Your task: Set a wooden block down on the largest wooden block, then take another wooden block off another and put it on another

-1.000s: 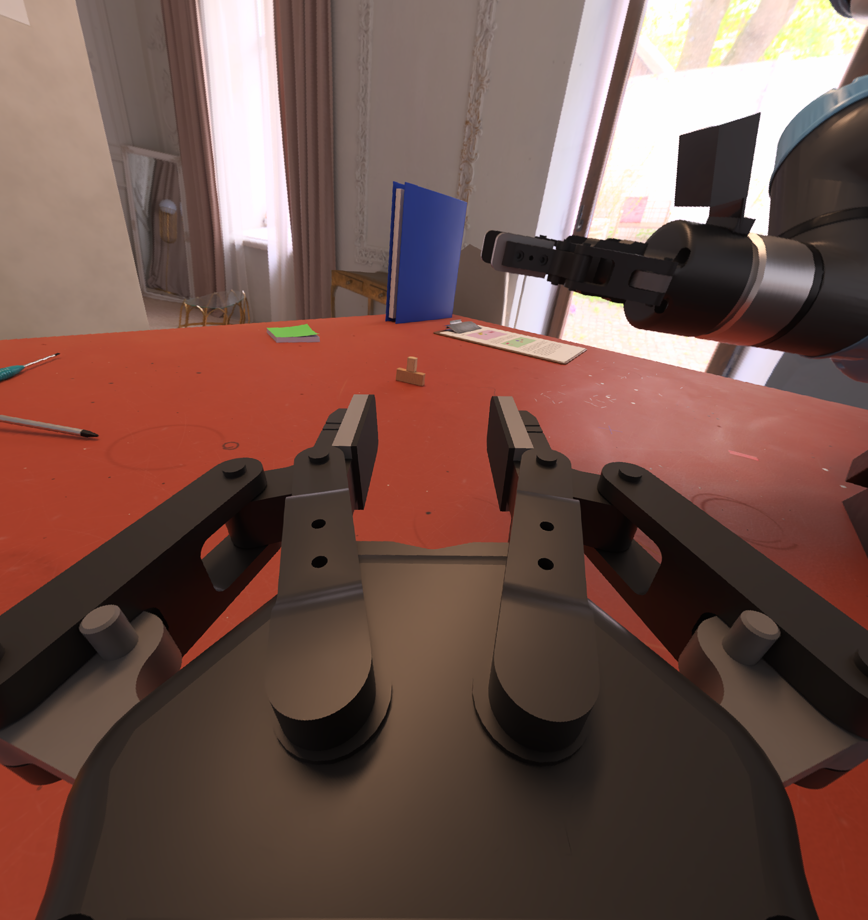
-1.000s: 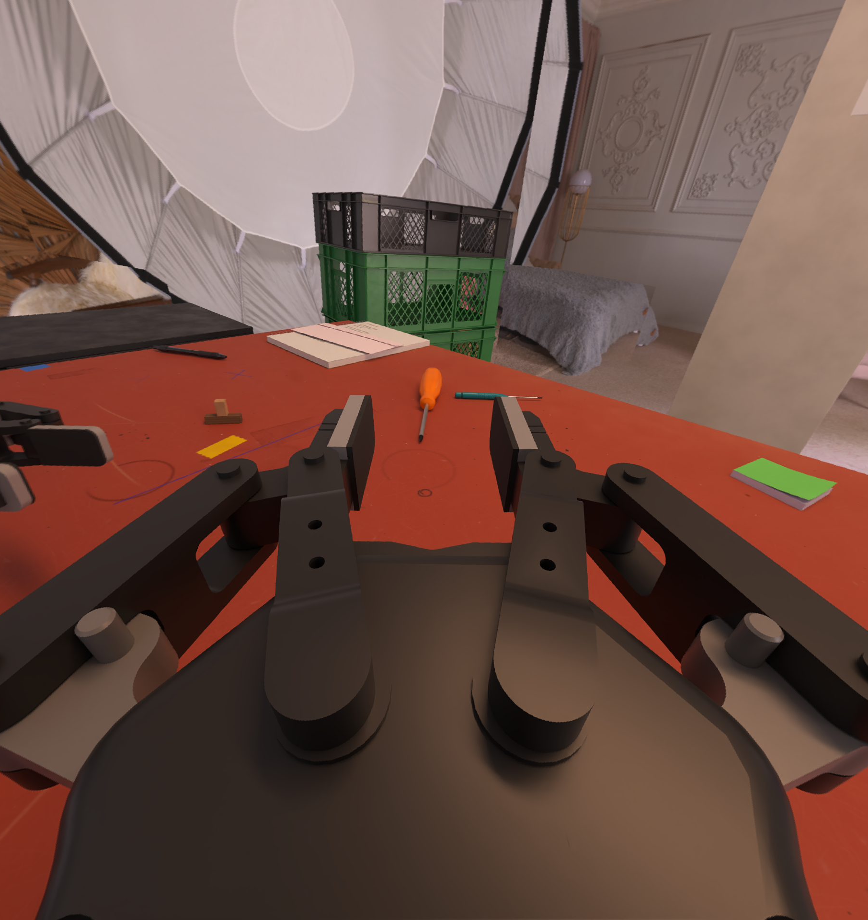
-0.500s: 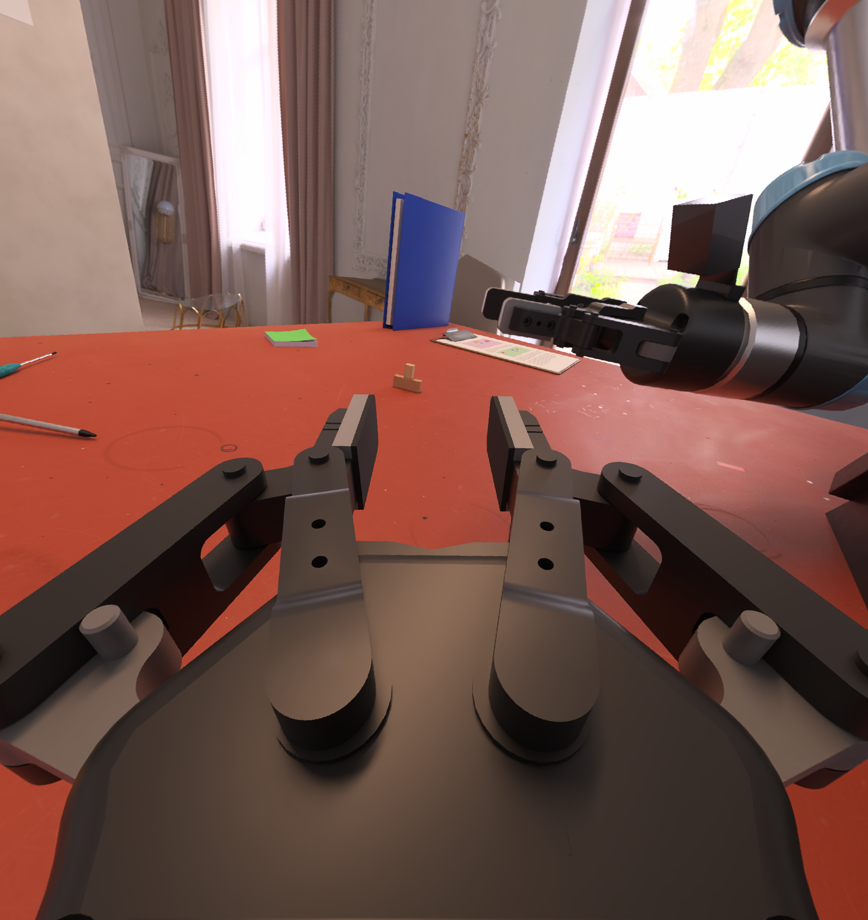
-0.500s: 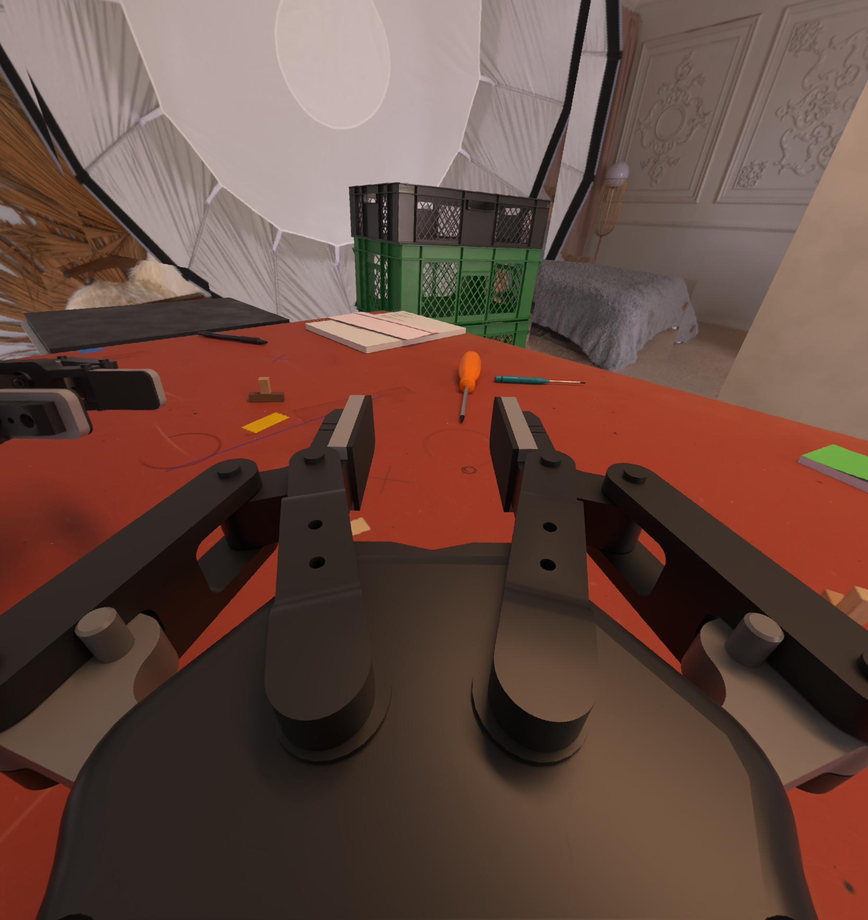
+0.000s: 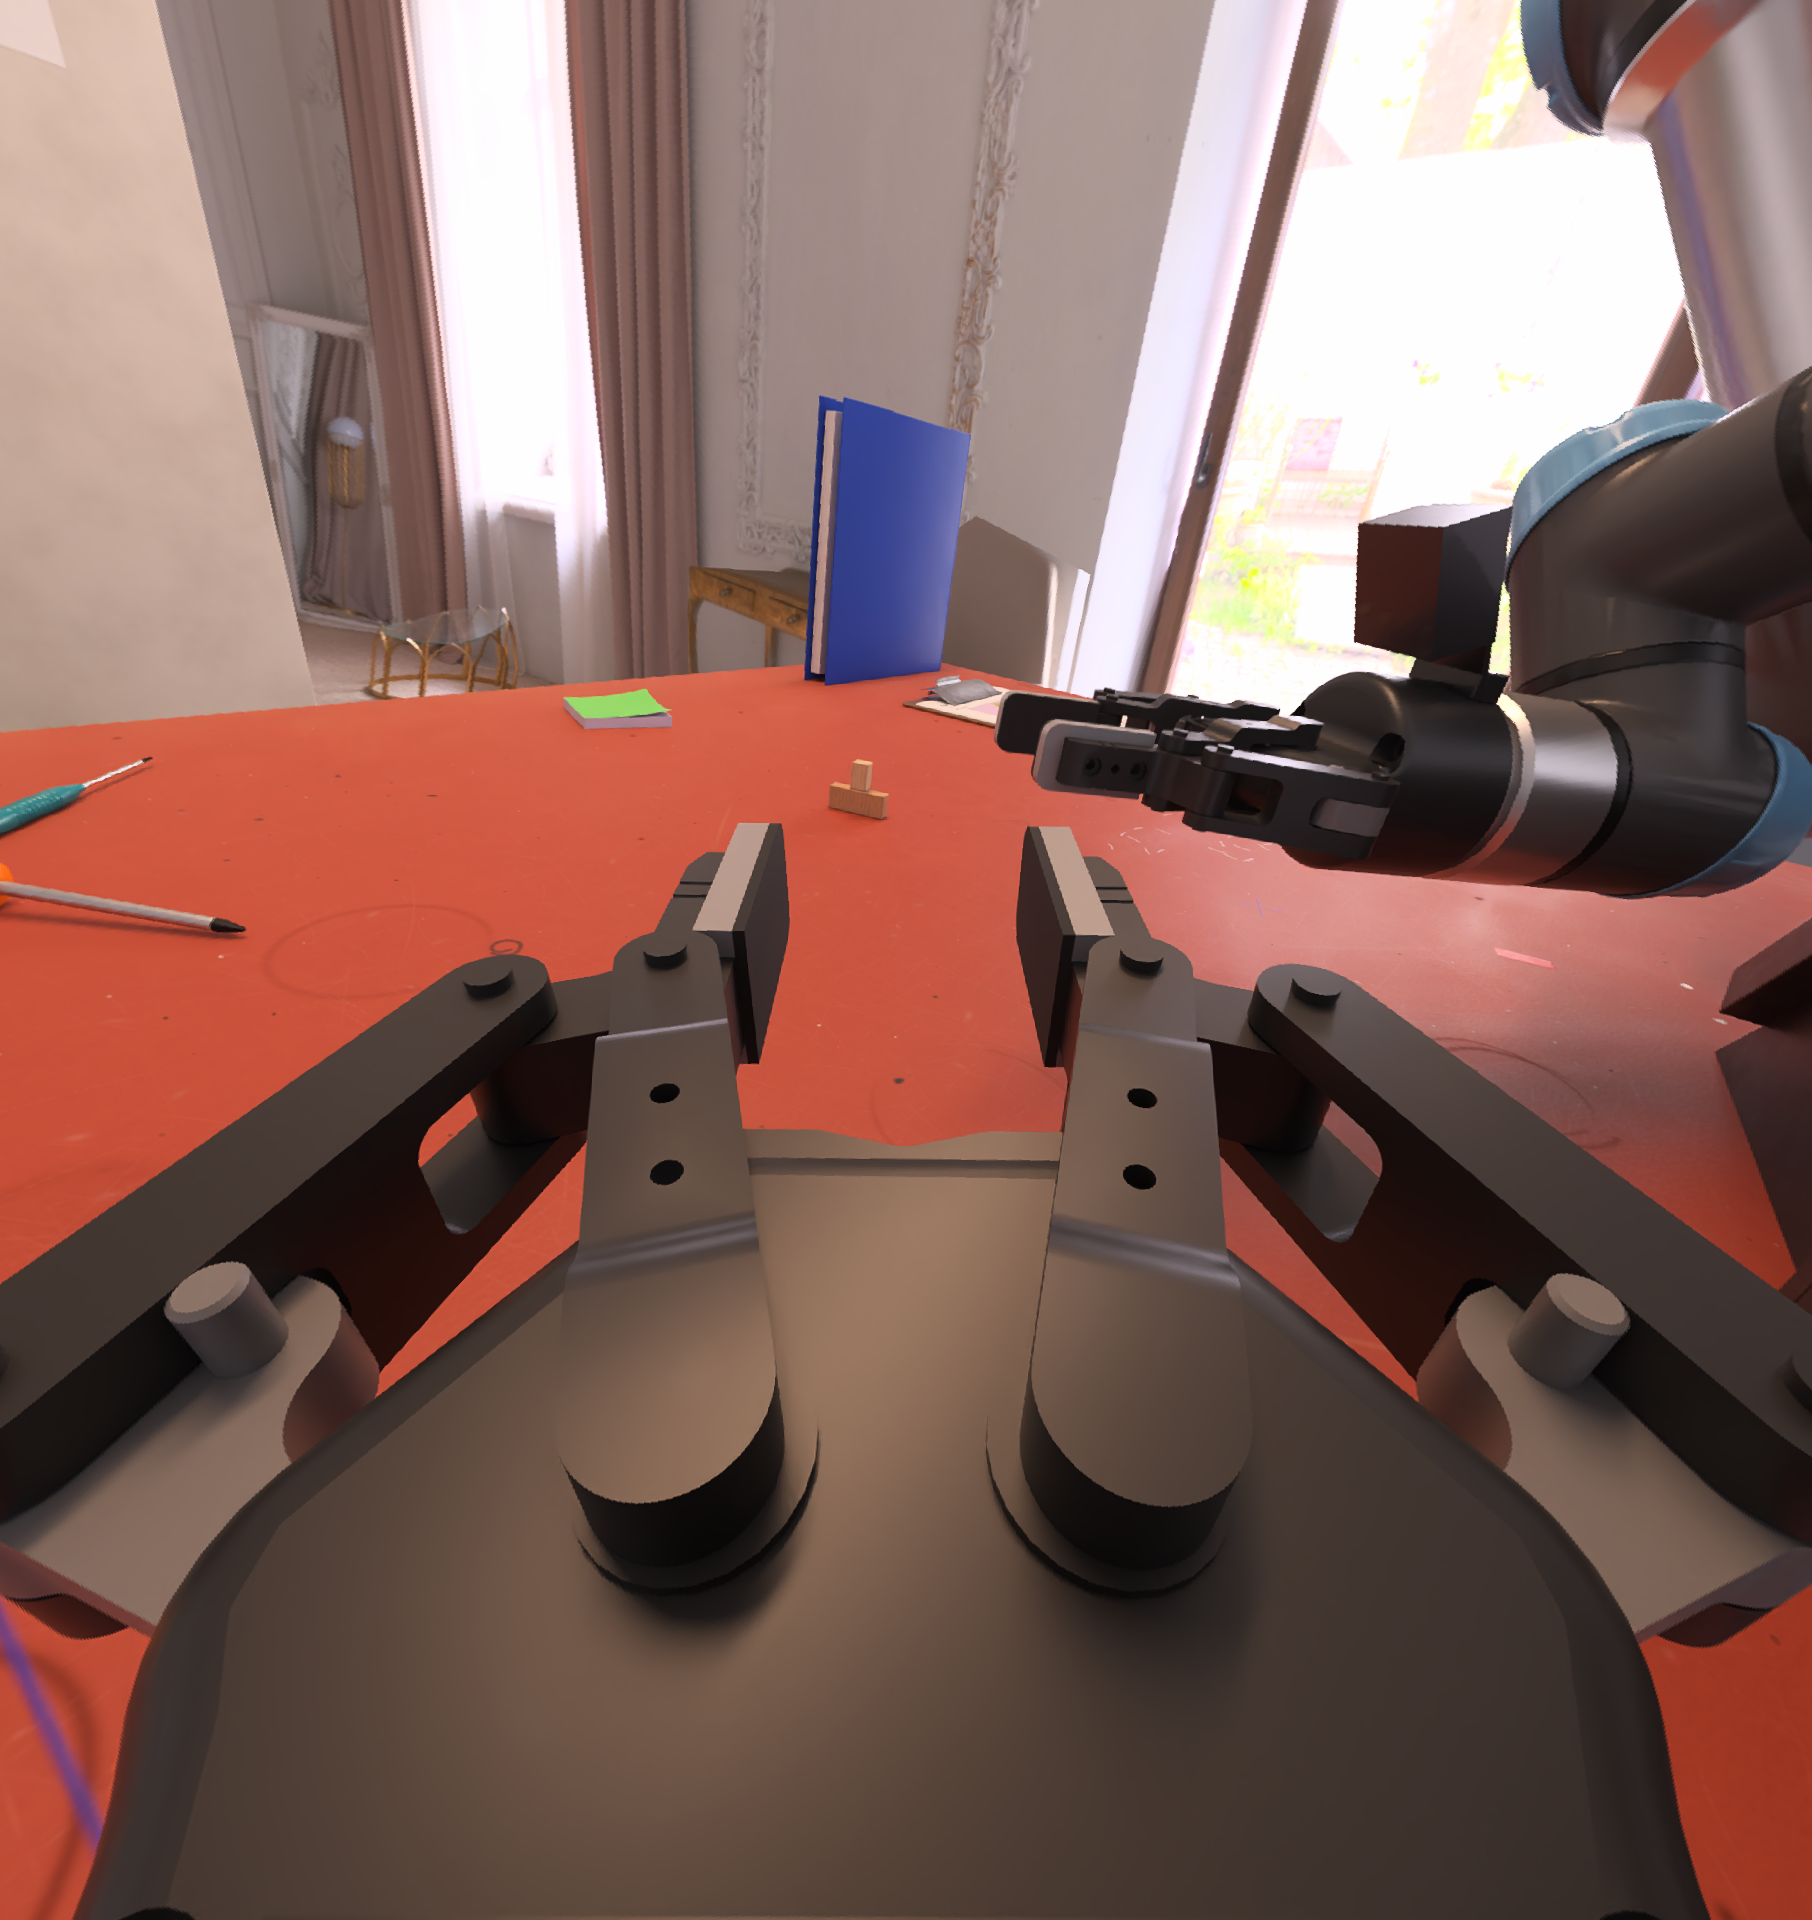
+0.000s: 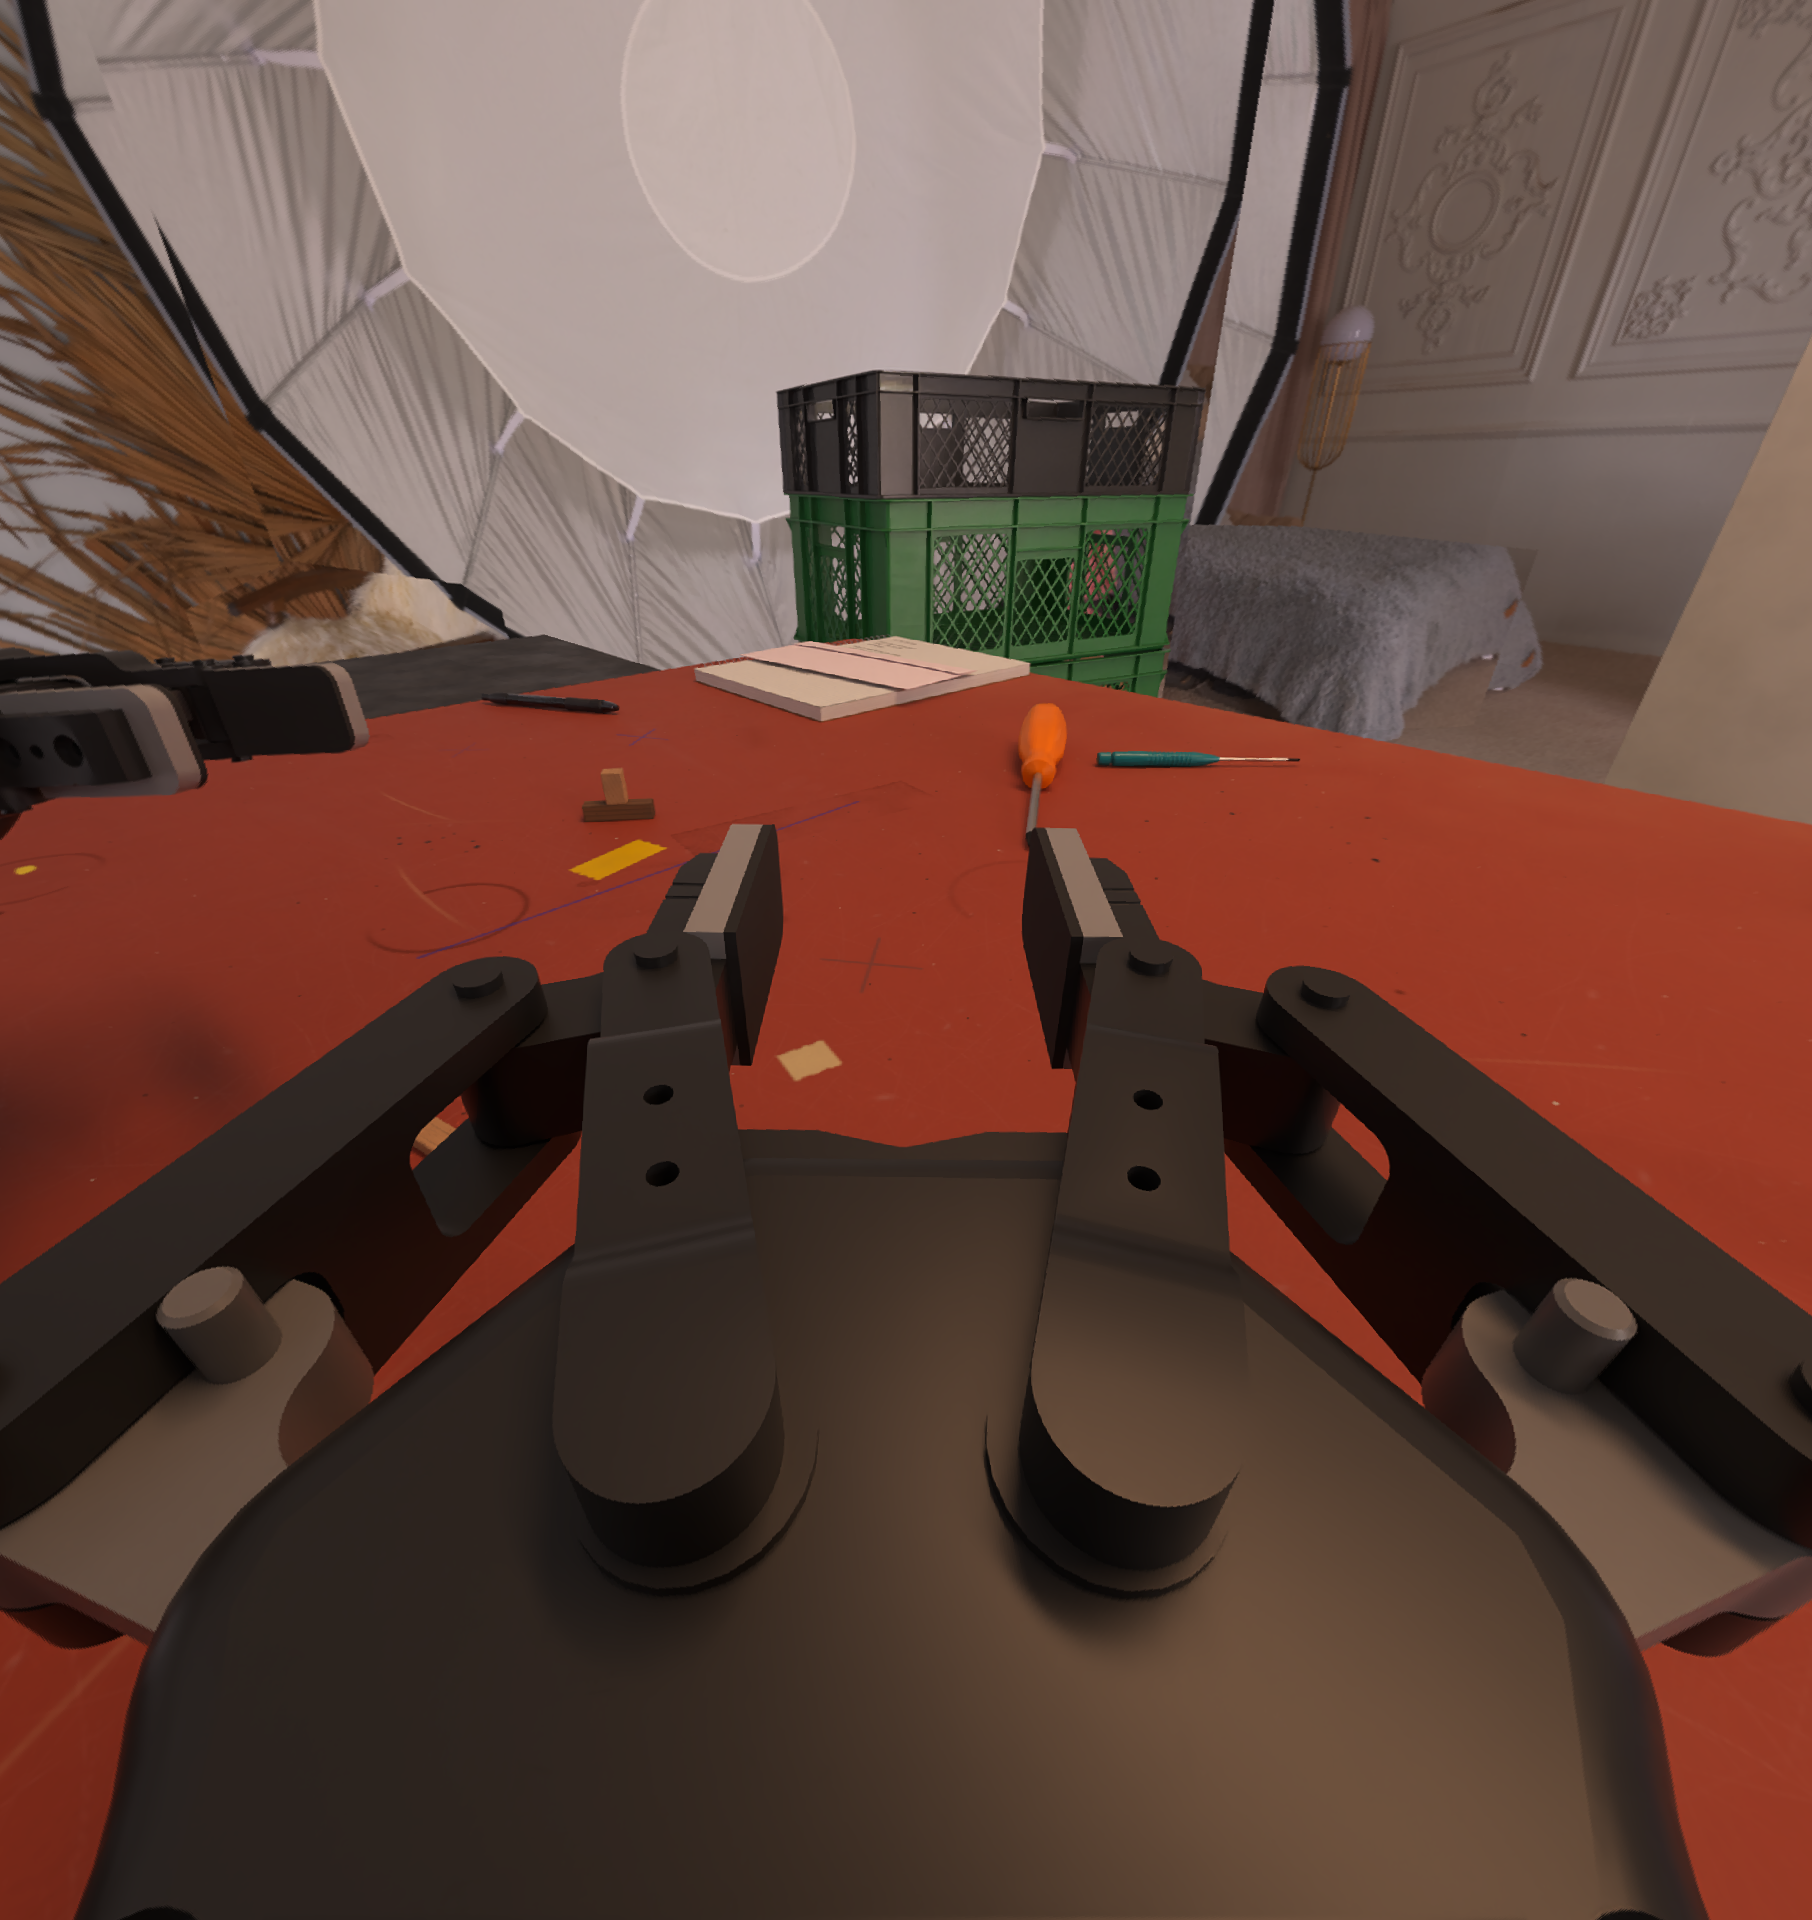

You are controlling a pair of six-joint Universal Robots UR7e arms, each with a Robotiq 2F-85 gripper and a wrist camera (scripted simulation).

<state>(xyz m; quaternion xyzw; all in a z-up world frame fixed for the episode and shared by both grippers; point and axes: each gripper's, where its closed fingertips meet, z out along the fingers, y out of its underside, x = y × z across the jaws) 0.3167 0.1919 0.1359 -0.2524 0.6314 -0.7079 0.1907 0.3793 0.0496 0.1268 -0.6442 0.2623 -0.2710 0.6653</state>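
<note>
In the left wrist view, the left gripper (image 5: 900,914) hangs over the red tabletop (image 5: 466,1039) with its fingers (image 5: 751,914) spread wide and nothing between them. Straight ahead, well beyond the fingertips, a small upright wooden block (image 5: 861,774) stands on a flat wooden block (image 5: 858,801), the pair forming an upside-down T. The right gripper (image 5: 1027,738) reaches in from the right side, near that stack but apart from it, its fingers parted and empty. An orange-handled screwdriver (image 5: 91,902) and a teal screwdriver (image 5: 40,798) lie at the far left. A green notepad (image 5: 618,709) lies toward the far edge, and a blue binder (image 5: 889,540) stands upright behind it to the right.

In the right wrist view, the right gripper (image 6: 902,914) is likewise wide apart and holds nothing. A light upright wooden block (image 6: 613,785) sits on a darker flat wooden block (image 6: 618,809), ahead and to the left of the fingertips. A pale wooden tile (image 6: 808,1060) lies flat on the tabletop between the fingers, close in. A yellow strip (image 6: 617,859) lies just short of the stack. The left gripper (image 6: 258,707) enters from the left edge. The orange-handled screwdriver (image 6: 1040,743) lies ahead, its shaft running toward one fingertip, with the teal screwdriver (image 6: 1182,760) beside it. A closed notebook (image 6: 860,677) and a black pen (image 6: 551,703) rest near the far edge.
</note>
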